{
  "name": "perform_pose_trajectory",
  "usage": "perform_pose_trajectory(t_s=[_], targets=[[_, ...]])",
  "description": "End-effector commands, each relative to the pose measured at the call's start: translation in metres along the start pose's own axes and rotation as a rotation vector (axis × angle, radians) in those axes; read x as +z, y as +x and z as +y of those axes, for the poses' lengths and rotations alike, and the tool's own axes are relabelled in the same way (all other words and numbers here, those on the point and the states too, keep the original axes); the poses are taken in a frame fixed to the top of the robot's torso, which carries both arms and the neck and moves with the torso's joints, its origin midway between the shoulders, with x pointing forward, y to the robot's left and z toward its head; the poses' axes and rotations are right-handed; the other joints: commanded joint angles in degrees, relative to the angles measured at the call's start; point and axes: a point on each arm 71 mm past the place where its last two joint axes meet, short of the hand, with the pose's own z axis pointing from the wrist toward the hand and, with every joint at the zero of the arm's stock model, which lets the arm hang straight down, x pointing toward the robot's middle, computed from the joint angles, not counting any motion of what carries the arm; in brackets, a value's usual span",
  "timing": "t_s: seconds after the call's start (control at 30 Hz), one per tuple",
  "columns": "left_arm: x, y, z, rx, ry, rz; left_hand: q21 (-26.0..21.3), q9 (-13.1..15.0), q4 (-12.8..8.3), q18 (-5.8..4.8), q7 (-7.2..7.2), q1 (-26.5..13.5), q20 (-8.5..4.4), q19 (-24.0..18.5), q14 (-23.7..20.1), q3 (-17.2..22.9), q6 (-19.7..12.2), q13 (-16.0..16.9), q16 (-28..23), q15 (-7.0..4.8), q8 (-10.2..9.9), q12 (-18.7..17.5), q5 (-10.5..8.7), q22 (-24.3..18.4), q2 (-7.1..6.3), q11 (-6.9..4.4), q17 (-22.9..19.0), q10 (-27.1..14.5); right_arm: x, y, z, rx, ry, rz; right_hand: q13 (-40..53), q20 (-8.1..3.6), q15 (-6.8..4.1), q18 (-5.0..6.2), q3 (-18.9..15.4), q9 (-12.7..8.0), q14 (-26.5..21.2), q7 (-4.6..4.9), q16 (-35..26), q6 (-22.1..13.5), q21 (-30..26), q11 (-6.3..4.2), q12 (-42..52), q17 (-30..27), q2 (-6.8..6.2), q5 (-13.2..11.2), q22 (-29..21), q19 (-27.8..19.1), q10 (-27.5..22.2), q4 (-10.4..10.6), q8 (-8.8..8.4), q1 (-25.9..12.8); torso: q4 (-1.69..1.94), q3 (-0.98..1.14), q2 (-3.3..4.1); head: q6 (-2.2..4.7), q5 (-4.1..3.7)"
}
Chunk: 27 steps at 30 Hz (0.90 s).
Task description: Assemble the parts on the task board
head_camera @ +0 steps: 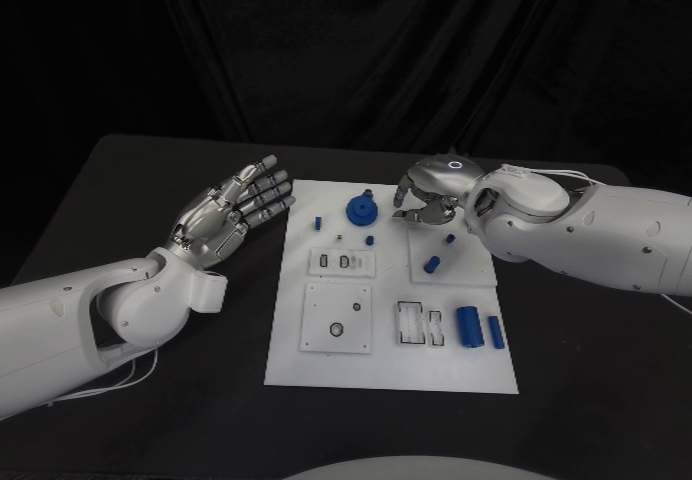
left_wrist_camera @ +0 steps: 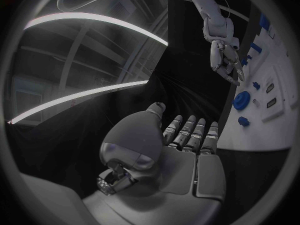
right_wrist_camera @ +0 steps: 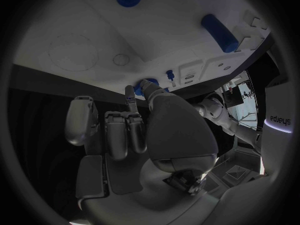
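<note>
Small blue parts [head_camera: 470,325] lie scattered on the white task board [head_camera: 389,375] at mid-table. The right hand [head_camera: 428,197] hovers over its far edge, fingers curled, holding nothing visible. The left hand [head_camera: 231,208] waits beside the board, spread wide. A clumsy descent might knock the round part [head_camera: 362,209] away.

The right hand [head_camera: 430,195] covers part of the white board [head_camera: 389,370]; whether its curled fingers [head_camera: 417,212] hold anything is unclear.
</note>
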Motion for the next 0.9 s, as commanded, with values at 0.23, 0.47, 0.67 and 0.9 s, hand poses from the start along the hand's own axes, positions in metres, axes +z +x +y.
perform_pose_trajectory(t_s=[0.23,0.47,0.67,0.9], targets=[[0.000,0.001,-0.003,-0.011,0.059,0.017,0.21,0.02,0.00,-0.74,0.55,-0.62,0.17,0.35,-0.13,0.56,0.09,-0.03,0.25,0.17,0.23,0.05,0.23,0.05,0.15,0.05,0.06,-0.53,-0.001,0.001,0.001,-0.001,-0.005,-0.018,15.07,-0.20,-0.40,0.64,0.04,-0.62,6.02,0.30,0.15,-4.22,-1.00,-0.46,0.15,15.10,0.26,-0.47,9.44,-0.22,5.86,0.51,-3.49,0.40,0.01,0.00,0.02,0.01,0.03],[0.000,0.002,-0.003,-0.012,0.059,0.019,0.21,0.02,0.00,-0.74,0.55,-0.62,0.17,0.35,-0.13,0.56,0.09,-0.03,0.25,0.17,0.23,0.05,0.23,0.05,0.15,0.05,0.06,-0.53,0.003,0.004,0.009,0.000,-0.027,0.006,15.00,-0.64,-0.92,0.95,-0.06,-4.77,6.02,-0.48,0.15,-15.67,-2.84,-1.12,0.09,15.10,0.09,-1.11,9.03,-0.98,5.76,0.76,-7.58,0.87,0.07,-0.01,0.04,-0.05,-0.18],[0.001,0.002,-0.003,-0.013,0.058,0.019,0.21,0.02,0.00,-0.74,0.55,-0.62,0.17,0.35,-0.13,0.56,0.09,-0.03,0.25,0.17,0.23,0.05,0.23,0.05,0.15,0.05,0.06,-0.53,0.008,0.005,0.014,-0.001,-0.041,0.012,14.96,-0.68,-0.94,0.96,-0.11,-5.10,6.02,-0.49,0.15,-16.59,-2.92,-1.15,0.05,15.10,0.11,-1.25,9.02,-1.00,5.70,0.78,-7.61,0.86,0.04,-0.02,0.01,0.02,-0.29],[0.001,0.002,-0.002,-0.013,0.057,0.020,0.21,0.02,0.00,-0.74,0.55,-0.62,0.17,0.35,-0.13,0.56,0.09,-0.03,0.25,0.17,0.23,0.05,0.23,0.05,0.15,0.05,0.06,-0.53,0.013,0.005,0.018,-0.002,-0.051,0.017,14.87,-0.69,-0.95,0.99,-0.12,-5.17,6.02,-0.48,0.15,-16.72,-3.08,-1.14,-0.03,15.10,0.13,-1.32,8.98,-1.08,5.57,0.79,-7.60,0.86,0.07,-0.05,0.02,-0.01,-0.27]])
